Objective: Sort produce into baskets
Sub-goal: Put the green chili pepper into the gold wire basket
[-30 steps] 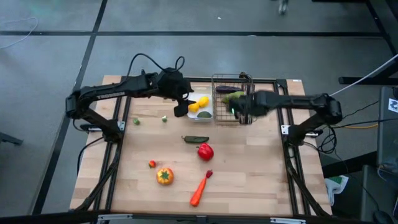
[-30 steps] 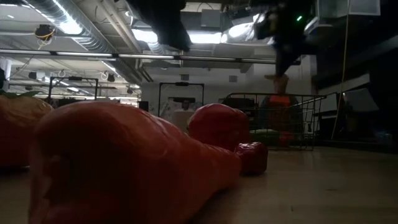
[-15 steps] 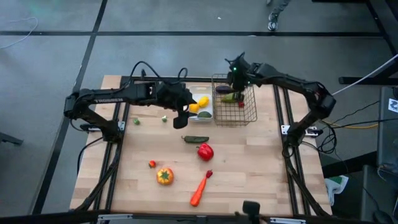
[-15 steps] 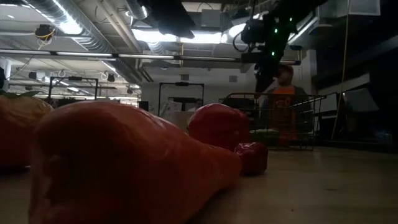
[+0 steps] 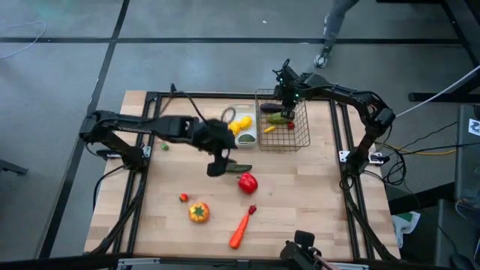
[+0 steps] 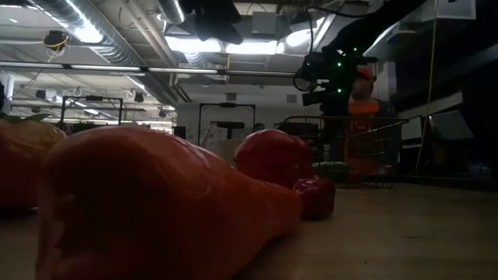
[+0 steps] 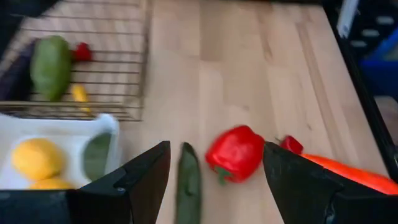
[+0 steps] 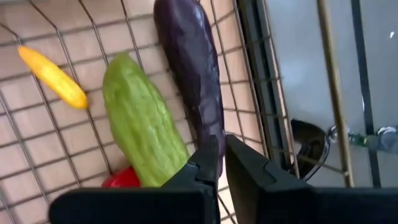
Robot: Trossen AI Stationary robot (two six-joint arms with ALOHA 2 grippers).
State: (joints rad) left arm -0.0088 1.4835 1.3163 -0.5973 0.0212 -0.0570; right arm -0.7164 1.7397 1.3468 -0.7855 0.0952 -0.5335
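The wire-mesh basket (image 5: 283,128) stands at the table's far edge with the white tray (image 5: 245,129) just beside it on the left. Inside the basket lie a purple eggplant (image 8: 189,62), a pale green cucumber (image 8: 140,118), a small yellow chilli (image 8: 53,78) and a red piece (image 8: 121,179); the tray holds yellow lemons (image 7: 38,158). On the open wood in front lie a dark green cucumber (image 7: 188,183), a red pepper (image 7: 236,151), a small red chilli (image 7: 291,144), an orange carrot (image 5: 240,230) and an orange tomato (image 5: 198,212), with bare boards toward the right edge. The left gripper (image 7: 214,177) hangs over the dark cucumber, fingers spread and empty. The right gripper (image 8: 221,163) hovers above the basket's far rim, fingers closed, empty.
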